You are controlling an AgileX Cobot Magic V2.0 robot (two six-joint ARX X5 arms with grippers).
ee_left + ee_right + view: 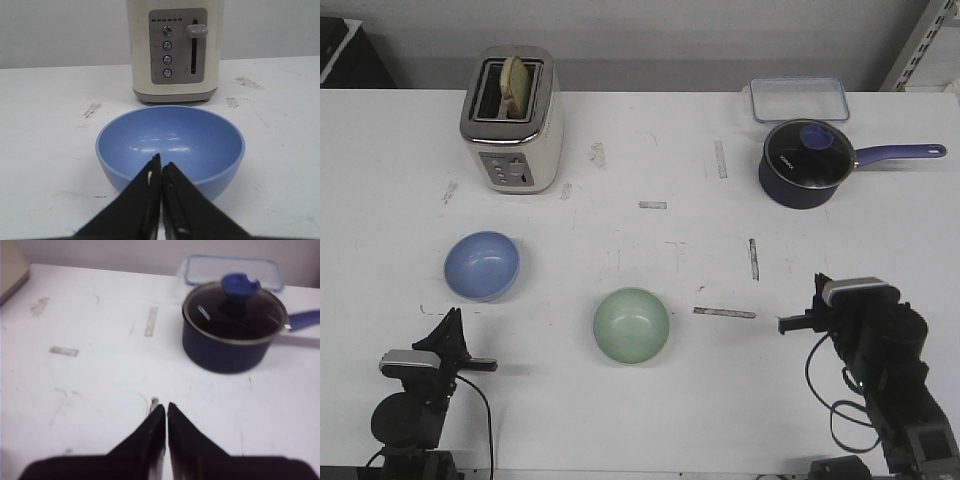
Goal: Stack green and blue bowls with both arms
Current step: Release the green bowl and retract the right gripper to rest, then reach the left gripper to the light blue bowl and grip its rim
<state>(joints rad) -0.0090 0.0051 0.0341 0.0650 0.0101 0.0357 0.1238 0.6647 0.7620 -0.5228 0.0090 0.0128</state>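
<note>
Blue bowl [481, 265] sits just ahead of L gripper [161, 172], green bowl [631, 325] mid-table. Both grippers, R [166, 412] too, closed, empty. Open L wide first, pinch near rim, lift level.

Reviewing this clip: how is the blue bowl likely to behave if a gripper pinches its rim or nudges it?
The blue bowl looks rigid, so it probably keeps its shape under a pinch. Its glossy surface shows highlights, so narrow fingers may slip. It narrows toward the base, so a nudge at the rim might tip or slide it across the smooth table.
</note>
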